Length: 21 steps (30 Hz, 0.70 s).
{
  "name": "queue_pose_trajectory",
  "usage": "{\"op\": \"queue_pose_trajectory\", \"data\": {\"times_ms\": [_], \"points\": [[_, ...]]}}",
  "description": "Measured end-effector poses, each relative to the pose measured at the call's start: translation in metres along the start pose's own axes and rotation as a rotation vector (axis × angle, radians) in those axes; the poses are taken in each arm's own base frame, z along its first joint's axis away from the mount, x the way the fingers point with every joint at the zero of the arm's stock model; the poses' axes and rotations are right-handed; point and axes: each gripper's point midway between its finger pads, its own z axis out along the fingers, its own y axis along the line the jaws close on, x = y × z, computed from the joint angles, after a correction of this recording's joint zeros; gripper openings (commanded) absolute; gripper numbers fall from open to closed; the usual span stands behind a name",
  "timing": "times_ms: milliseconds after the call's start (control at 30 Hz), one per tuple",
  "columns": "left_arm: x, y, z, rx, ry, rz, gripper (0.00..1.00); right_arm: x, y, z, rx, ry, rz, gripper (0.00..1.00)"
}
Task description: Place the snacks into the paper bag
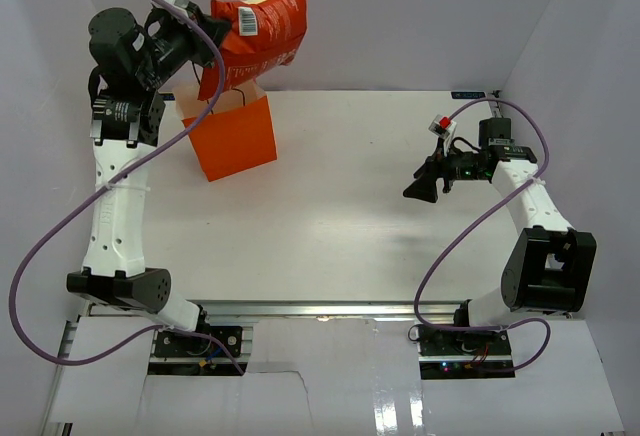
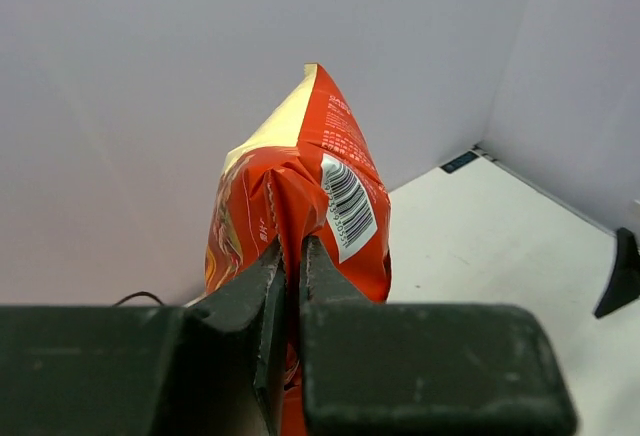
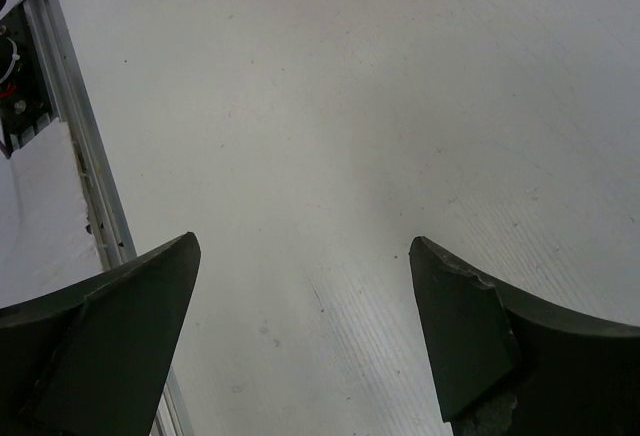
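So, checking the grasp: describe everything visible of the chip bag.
The chip bag is red-orange, crinkly and glossy, with a pale yellow side, small print and a white barcode label. Creased at the pinch, it is held aloft above the paper bag, touched only by the left gripper, shut on one end.

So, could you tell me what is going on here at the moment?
The left gripper is shut on a large red crinkly chip bag and holds it in the air, close to the upright orange paper bag at the back left of the white table. The chip bag is not yet inside. The right gripper is open over the table's right side, holding nothing.
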Motion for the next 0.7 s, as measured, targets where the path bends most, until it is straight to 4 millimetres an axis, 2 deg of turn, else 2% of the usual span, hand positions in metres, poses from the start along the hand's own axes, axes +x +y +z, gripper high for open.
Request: {"op": "queue_pose_trajectory", "data": {"times_ms": [300,400,433,467,700], "points": [[-0.037,0.025,-0.014,-0.132,-0.069,0.148,0.0,0.002,-0.002,0.001,0.001,-0.002,-0.009,0.93],[-0.041,0.032,-0.016,-0.172,-0.076,0.181,0.0,0.006,-0.001,0.002,-0.003,0.002,0.0,0.98],[-0.042,0.035,-0.017,-0.186,-0.075,0.194,0.0,0.008,-0.001,0.003,-0.004,0.003,0.003,0.91],[-0.043,0.037,-0.017,-0.198,-0.074,0.207,0.0,0.009,-0.001,0.003,-0.005,0.004,0.003,0.9],[-0.05,0.052,-0.029,-0.285,-0.067,0.319,0.0,0.014,-0.001,0.005,-0.007,0.003,0.019,0.9]]}}
